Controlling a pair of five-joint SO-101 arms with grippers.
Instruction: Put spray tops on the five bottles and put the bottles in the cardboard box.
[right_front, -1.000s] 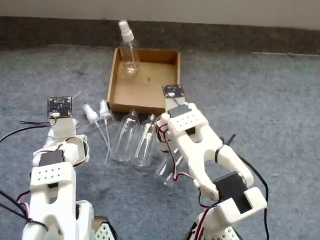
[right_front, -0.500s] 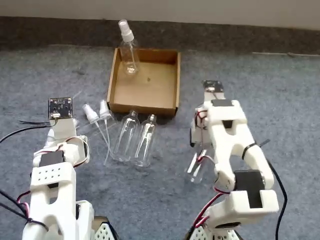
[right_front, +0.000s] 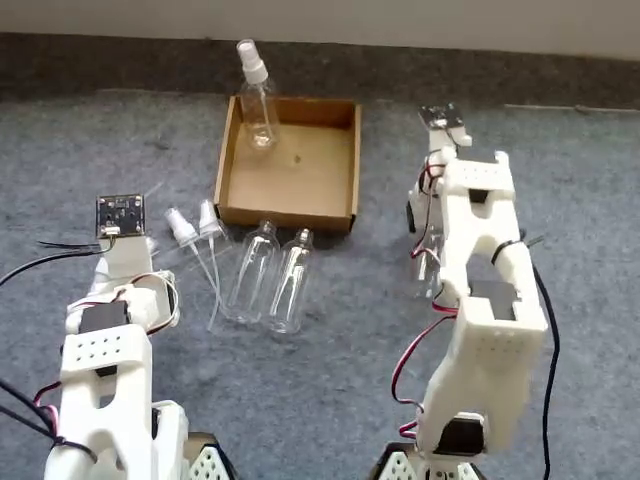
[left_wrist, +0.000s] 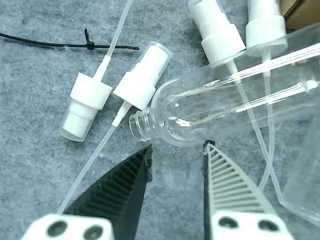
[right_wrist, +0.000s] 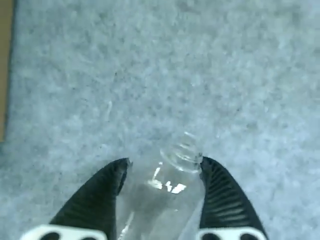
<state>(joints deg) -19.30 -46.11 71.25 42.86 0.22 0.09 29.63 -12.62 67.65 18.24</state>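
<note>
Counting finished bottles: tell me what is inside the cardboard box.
One clear bottle with a spray top stands in the far left corner of the box. Its near wall hides some floor.

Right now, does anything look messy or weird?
A bit messy: spray tops lie loose on the carpet beside a tipped-over open bottle with no top. A thin black cord trails nearby. The right hand grips a second bottle, also topless.
</note>
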